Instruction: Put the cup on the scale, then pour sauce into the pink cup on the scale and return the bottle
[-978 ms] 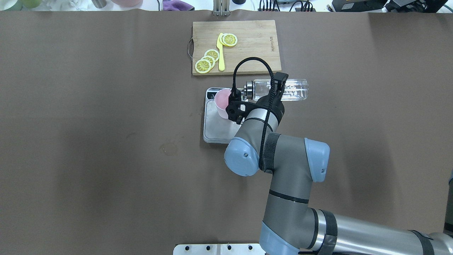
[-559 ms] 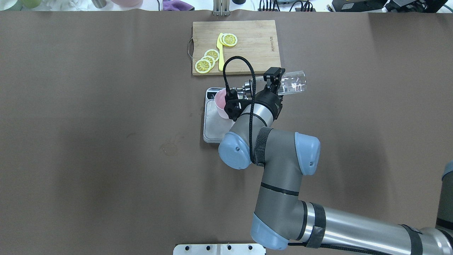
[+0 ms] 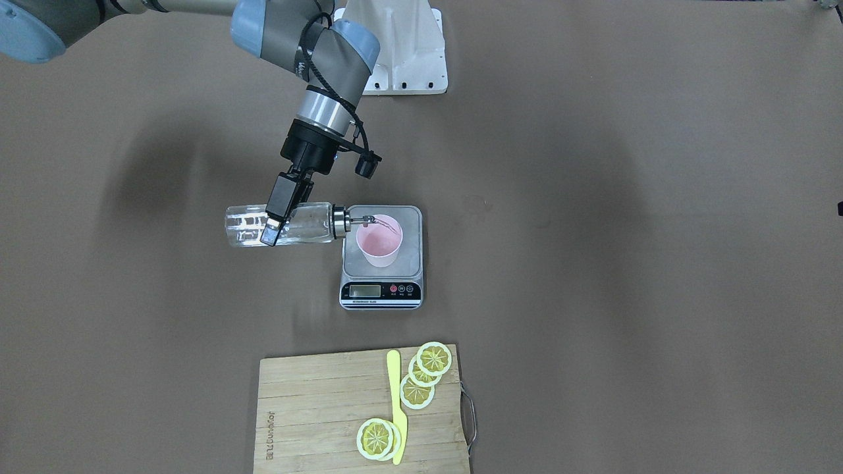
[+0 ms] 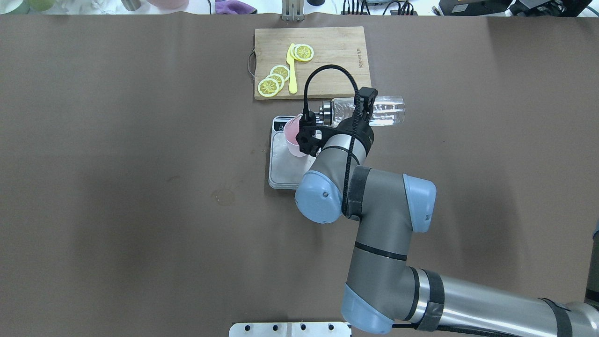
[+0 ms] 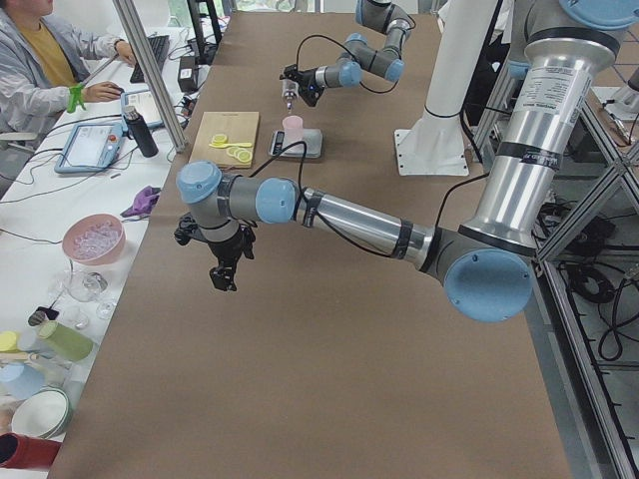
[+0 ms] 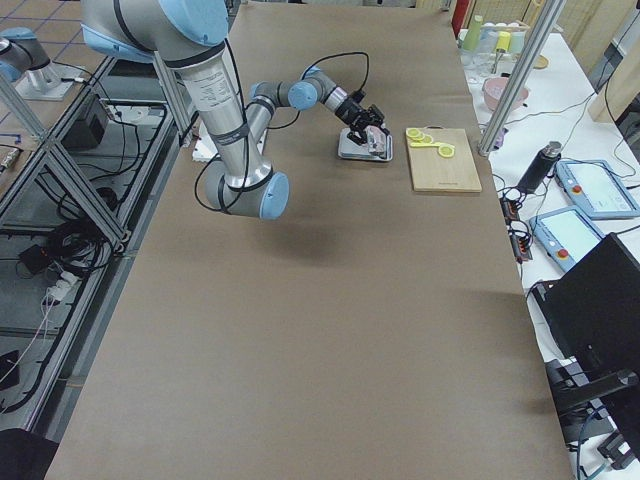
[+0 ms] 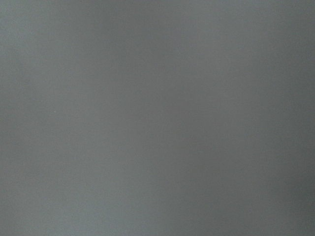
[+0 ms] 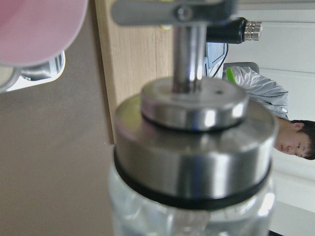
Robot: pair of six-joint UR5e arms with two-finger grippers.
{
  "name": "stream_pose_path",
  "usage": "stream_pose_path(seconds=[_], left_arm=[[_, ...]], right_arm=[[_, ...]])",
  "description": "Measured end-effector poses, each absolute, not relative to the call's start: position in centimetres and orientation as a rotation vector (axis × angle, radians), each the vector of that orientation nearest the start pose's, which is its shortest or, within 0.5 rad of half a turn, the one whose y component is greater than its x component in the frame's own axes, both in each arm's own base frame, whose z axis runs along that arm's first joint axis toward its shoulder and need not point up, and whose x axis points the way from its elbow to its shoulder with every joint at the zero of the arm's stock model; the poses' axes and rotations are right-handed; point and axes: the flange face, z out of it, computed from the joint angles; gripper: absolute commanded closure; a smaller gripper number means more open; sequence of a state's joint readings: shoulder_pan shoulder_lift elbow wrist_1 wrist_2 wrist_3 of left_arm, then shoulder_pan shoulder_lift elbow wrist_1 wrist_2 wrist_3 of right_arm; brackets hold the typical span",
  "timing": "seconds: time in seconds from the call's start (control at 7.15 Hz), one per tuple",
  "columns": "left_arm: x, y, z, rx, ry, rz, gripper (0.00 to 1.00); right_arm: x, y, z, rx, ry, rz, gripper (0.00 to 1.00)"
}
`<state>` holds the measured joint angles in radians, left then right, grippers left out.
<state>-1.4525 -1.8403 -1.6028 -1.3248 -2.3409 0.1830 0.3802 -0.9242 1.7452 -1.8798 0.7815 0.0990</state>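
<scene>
My right gripper (image 3: pixel 275 220) is shut on the clear glass bottle (image 3: pixel 309 224) and holds it lying level over the table. The metal pourer cap (image 8: pixel 194 147) and its thin spout reach over the rim of the pink cup (image 3: pixel 379 247), which stands upright on the scale (image 3: pixel 382 291). Clear sauce shows inside the bottle (image 4: pixel 386 111). In the overhead view the arm covers part of the cup (image 4: pixel 291 135) and of the scale (image 4: pixel 280 164). My left gripper (image 5: pixel 225 271) shows only in the exterior left and right views, far from the scale, and I cannot tell its state.
A wooden cutting board (image 4: pixel 327 56) with lemon slices (image 4: pixel 273 80) and a yellow knife (image 4: pixel 292 70) lies just beyond the scale. The robot's white base plate (image 3: pixel 402 52) is at the near edge. The left wrist view is plain grey.
The bottle's base swung up and toward the far side as the arm shifted left, then came back to about level with the spout still at the cup.
</scene>
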Motion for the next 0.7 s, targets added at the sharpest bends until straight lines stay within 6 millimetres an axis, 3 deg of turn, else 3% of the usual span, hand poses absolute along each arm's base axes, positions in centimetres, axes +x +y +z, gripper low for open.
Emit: stream_pose_path(seconds=[0.42,0.7], left_arm=[[0.5,-59.4,51.6,0.087,0.771,0.308,0.02],[0.6,-59.4,51.5,0.088,0.771,0.307,0.02]], right_arm=[[-50.0,-43.1,26.5,0.959,0.032,-0.621,1.00],[-45.6,-44.6,29.3,0.962,-0.203,-0.482,1.00]])
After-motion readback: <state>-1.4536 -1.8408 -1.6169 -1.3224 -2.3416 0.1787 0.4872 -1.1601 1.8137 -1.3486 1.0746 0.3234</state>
